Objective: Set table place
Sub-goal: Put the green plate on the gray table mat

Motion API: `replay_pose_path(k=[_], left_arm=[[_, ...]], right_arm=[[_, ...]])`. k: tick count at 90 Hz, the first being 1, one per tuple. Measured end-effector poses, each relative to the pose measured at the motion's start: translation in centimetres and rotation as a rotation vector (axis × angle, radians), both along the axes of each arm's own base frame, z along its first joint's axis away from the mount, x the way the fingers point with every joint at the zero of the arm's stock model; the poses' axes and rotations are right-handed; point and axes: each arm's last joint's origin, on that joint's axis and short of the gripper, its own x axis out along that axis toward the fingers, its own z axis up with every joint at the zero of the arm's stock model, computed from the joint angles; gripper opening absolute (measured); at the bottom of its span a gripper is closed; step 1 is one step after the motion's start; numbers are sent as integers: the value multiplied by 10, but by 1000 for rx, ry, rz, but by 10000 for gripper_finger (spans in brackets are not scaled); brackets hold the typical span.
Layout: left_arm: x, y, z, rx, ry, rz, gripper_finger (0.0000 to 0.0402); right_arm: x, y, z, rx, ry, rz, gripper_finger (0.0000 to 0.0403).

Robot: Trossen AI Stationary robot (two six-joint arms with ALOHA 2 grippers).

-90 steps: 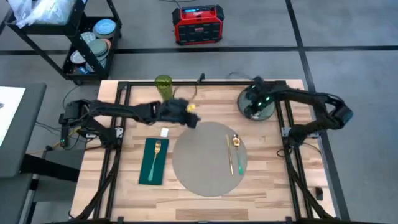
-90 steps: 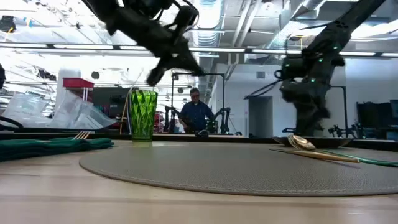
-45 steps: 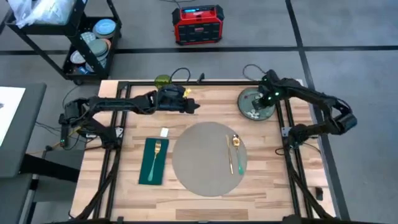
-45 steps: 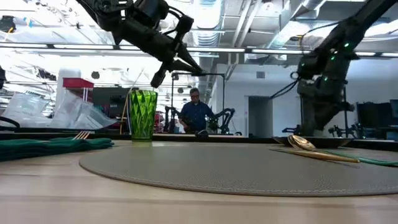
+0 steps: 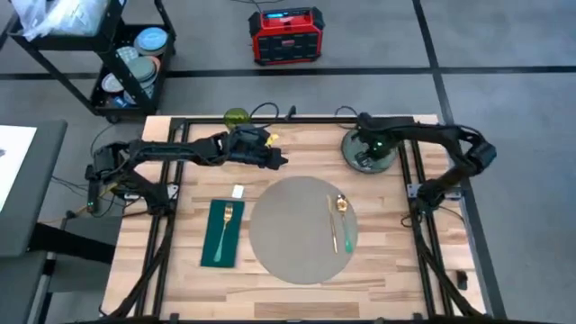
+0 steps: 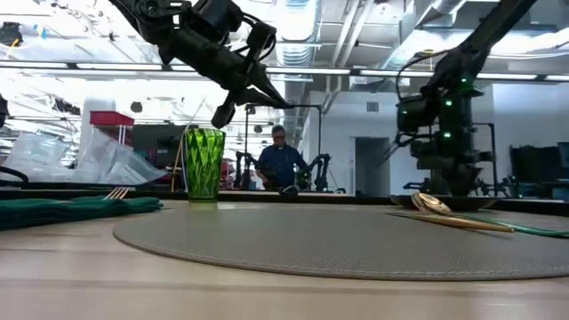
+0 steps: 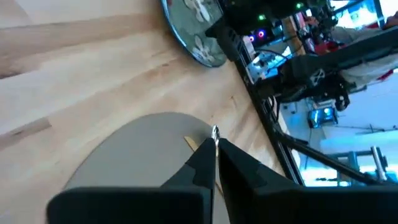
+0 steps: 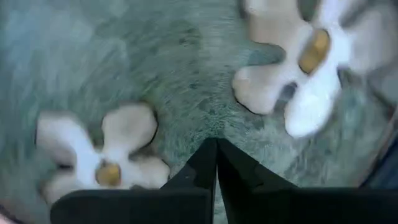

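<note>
- Starting at the near edge of the light wooden plank desk: the big round grey-beige mat lies flat at the middle, bare at its centre and waiting for a plate.
- Just left of the mat sits a dark green folded cloth with a gold fork on it, the fork's long axis running near-to-far; a gold spoon and a slim green-handled piece lie the same way on the mat's right part.
- Further back, the left gripper hovers above the desk, near the mat's far-left rim; its wrist view shows the two dark fingers pressed together with nothing between them.
- Behind it, at the far edge, stands a green faceted glass tumbler, upright.
- At the far right corner, the right gripper is right down over the dark green floral plate; its wrist view shows the fingers closed to a point, holding nothing, with white flowers filling the frame.
- My read: the plate sits far-right of the mat, and the right arm is much the nearer.
- No readable writing anywhere; the red box on the floor shows no legible label.
</note>
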Motion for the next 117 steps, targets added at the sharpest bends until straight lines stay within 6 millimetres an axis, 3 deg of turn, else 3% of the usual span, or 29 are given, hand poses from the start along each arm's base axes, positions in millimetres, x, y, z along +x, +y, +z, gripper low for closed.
replay_pose_path(k=[15, 36, 53, 70, 88, 101, 117], left_arm=[[-2, 0, -3, 23, 35, -16, 0], [-3, 1, -5, 43, 63, -18, 0], [-4, 2, -5, 59, 66, -12, 0], [-4, 2, -5, 72, 68, -13, 0], [-4, 2, -5, 70, 69, -12, 0], [-4, 2, -5, 70, 69, -12, 0], [-4, 2, -5, 74, 70, -13, 0]], right_arm=[[47, -7, 15, 24, -103, 92, 0], [92, -3, 3, 128, -150, 191, 0], [118, 10, 3, 153, -172, 276, 0], [138, 18, 18, 141, -255, 375, 0], [144, 13, 36, 68, -237, 362, 0], [122, -15, 43, -56, -88, 263, 0], [98, -48, 27, 29, -53, 145, 0]])
